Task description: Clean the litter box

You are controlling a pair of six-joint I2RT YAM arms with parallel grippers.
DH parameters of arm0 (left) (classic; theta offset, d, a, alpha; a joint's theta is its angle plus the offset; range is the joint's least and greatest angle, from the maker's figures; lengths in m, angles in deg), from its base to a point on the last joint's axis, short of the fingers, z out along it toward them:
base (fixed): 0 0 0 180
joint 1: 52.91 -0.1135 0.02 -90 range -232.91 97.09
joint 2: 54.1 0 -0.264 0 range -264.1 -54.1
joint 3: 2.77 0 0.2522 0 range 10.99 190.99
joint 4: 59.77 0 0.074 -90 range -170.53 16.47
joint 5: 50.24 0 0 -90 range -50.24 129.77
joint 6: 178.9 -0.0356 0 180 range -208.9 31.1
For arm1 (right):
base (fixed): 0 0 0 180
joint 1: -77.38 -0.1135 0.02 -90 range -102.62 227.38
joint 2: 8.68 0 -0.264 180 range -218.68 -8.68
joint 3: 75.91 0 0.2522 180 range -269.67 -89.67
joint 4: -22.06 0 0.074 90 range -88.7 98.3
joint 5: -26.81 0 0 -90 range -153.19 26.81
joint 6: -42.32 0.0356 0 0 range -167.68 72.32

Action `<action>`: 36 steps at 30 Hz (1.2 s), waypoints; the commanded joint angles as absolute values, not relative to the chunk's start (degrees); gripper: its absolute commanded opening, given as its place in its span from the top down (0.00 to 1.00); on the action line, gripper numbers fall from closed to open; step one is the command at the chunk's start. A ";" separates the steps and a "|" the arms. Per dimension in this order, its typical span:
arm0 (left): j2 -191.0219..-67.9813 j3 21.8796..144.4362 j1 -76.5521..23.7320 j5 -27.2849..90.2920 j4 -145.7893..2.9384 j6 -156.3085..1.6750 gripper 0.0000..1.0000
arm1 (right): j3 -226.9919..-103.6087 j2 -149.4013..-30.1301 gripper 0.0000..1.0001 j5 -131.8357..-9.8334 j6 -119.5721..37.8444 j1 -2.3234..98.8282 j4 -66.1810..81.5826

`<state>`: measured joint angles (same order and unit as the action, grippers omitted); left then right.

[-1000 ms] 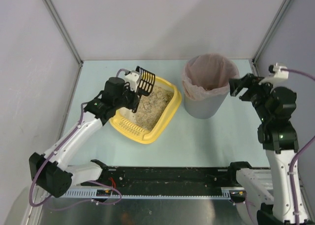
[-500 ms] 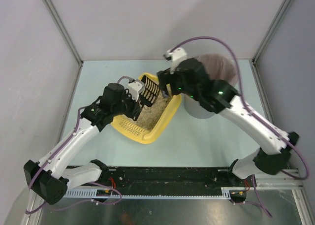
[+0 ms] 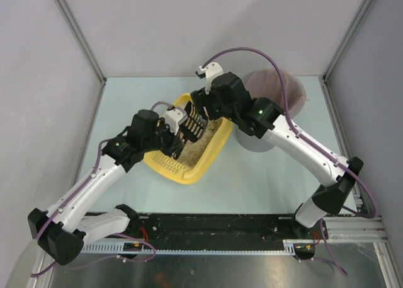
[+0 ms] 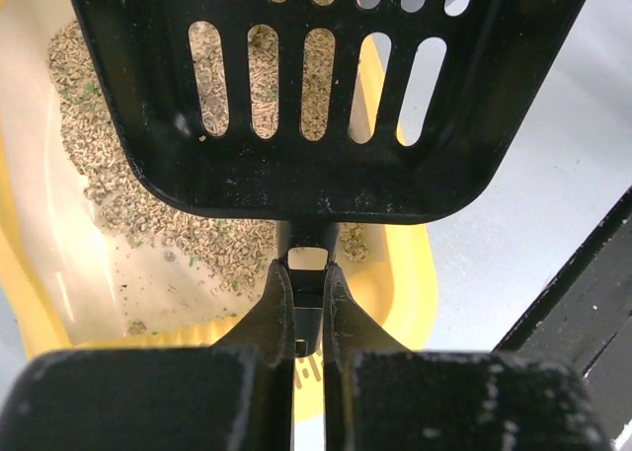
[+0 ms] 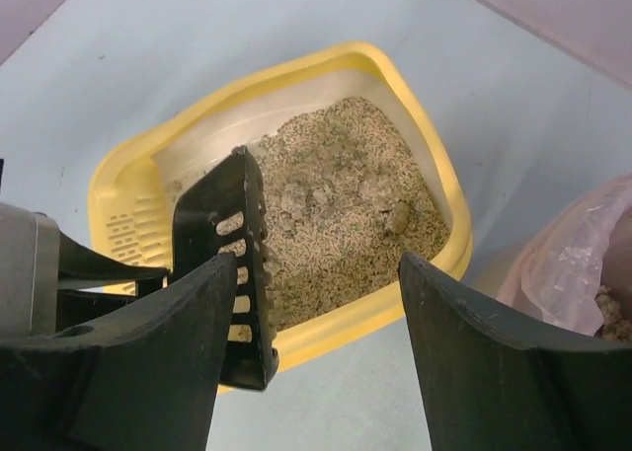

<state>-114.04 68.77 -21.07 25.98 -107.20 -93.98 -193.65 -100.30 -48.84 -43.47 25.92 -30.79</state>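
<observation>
Over the one litter box (image 3: pixel 187 173), left gripper (image 4: pixel 307 283) is clamped on the one black scoop (image 4: pixel 296 187). Right gripper (image 5: pixel 316 273) hangs with jaws apart, one lined bin (image 3: pixel 298 96) beside the box.

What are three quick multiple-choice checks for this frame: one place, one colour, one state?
1. Where is the scoop?
A) over the litter box
B) inside the bin
C) flat on the table

2. What colour is the litter box?
A) grey
B) yellow
C) blue

3. How is the left gripper?
A) open, empty
B) shut on the tray rim
C) shut on the scoop's handle

Answers:
1 A, litter shows through its slots in the left wrist view.
2 B, its rim is yellow in every view.
3 C, the black handle sits pinched in it.
</observation>
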 commanded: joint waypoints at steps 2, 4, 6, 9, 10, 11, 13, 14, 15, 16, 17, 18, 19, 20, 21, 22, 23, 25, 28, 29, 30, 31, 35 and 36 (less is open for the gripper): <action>-112.63 68.29 -20.13 23.15 -105.17 -97.86 1.00 | -193.03 -100.53 0.34 -55.18 -43.81 27.98 -27.30; -112.72 68.21 -20.13 22.98 -104.99 -97.86 1.00 | -192.33 -100.18 0.38 -61.04 -42.85 29.38 -26.51; -112.63 68.03 -19.95 22.89 -104.82 -97.95 1.00 | -191.01 -99.48 0.44 -64.84 -41.53 31.23 -25.28; -112.72 67.85 -19.77 23.06 -104.64 -98.04 1.00 | -190.65 -99.39 0.50 -66.27 -41.44 32.20 -25.45; -112.89 67.85 -19.77 23.07 -104.64 -97.95 1.00 | -190.65 -99.56 0.50 -65.75 -41.61 32.12 -26.06; -113.07 67.85 -19.69 23.15 -104.73 -97.95 1.00 | -190.74 -99.91 0.51 -65.48 -41.88 32.03 -26.42; -113.42 67.85 -19.60 23.15 -104.55 -97.86 1.00 | -190.65 -100.44 0.52 -64.78 -42.14 31.76 -27.21; -113.51 67.85 -19.69 23.24 -104.55 -97.95 1.00 | -190.74 -100.96 0.52 -64.43 -42.49 31.68 -27.47; -113.60 67.77 -19.51 23.33 -104.55 -97.86 1.00 | -190.91 -101.32 0.53 -63.82 -42.58 31.50 -27.82; -113.51 67.77 -19.42 23.50 -104.47 -97.95 1.00 | -190.92 -101.58 0.53 -63.63 -42.75 31.33 -28.61; -113.51 67.77 -19.42 23.59 -104.38 -97.86 1.00 | -190.92 -101.76 0.55 -63.37 -42.76 31.24 -28.88; -113.60 67.68 -19.51 23.85 -104.38 -97.86 1.00 | -190.83 -102.11 0.57 -63.28 -43.02 31.15 -29.14; -113.51 67.59 -19.42 24.03 -104.20 -97.95 1.00 | -190.74 -102.20 0.60 -63.28 -43.11 31.15 -29.32; -113.68 67.59 -19.42 24.12 -104.20 -97.86 1.00 | -190.65 -102.20 0.70 -63.28 -43.02 31.06 -29.23; -113.69 67.59 -19.42 24.38 -104.12 -97.86 1.00 | -190.13 -101.94 0.76 -63.28 -43.11 31.15 -29.06; -113.77 67.59 -19.42 25.17 -104.12 -97.77 1.00 | -189.86 -101.68 0.89 -63.28 -43.20 31.15 -28.62; -113.69 67.59 -19.42 25.70 -104.03 -97.51 1.00 | -189.60 -101.50 0.96 -63.28 -43.11 31.24 -28.36; -113.60 67.59 -19.34 26.84 -103.85 -97.33 1.00 | -188.38 -100.53 1.00 -63.28 -42.67 31.76 -26.96; -112.81 67.68 -19.42 27.81 -103.15 -96.46 0.61 | -185.48 -98.78 1.00 -68.62 -40.13 34.73 -23.63; -112.46 67.68 -19.42 28.07 -102.80 -96.19 0.49 | -184.60 -98.08 1.00 -70.56 -39.08 35.62 -22.65; -111.06 67.50 -19.42 28.60 -102.36 -96.02 0.32 | -183.89 -97.46 1.00 -74.06 -38.28 36.41 -21.77; -110.09 67.24 -19.51 29.56 -101.92 -95.84 0.29 | -183.10 -96.32 1.00 -75.57 -37.58 37.21 -19.94; -103.24 64.78 -21.70 28.27 -97.02 -94.70 0.13 | -180.11 -93.34 1.00 -82.60 -33.89 40.80 -16.50; -101.57 63.39 -22.40 27.29 -95.87 -94.52 0.12 | -179.67 -92.71 1.00 -84.79 -33.01 41.34 -15.97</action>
